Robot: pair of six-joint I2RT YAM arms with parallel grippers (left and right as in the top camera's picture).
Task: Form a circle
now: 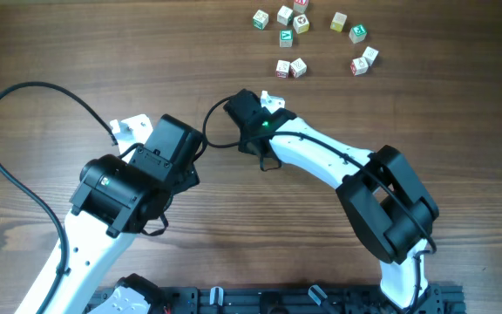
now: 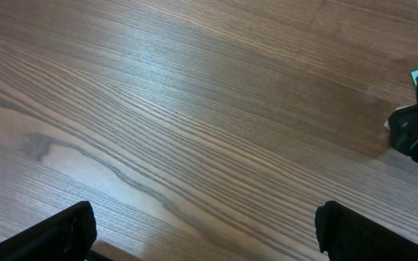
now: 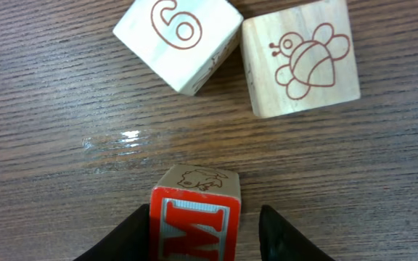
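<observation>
Straddling the red-M block with right gripper fingers apart, a gap on one side, not clamped. Just near of the 6 block and bee block — probably to adjust it close by, next to them. Parking left gripper wide open, empty, at left — out of the way.

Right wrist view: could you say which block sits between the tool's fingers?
The red-lettered block, unlike the 6 block and the bee block lying farther ahead.

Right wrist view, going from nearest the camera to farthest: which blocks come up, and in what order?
First the red-lettered block → then, level with each other farther out, the number 6 block on the left and the bee block on the right.
</observation>
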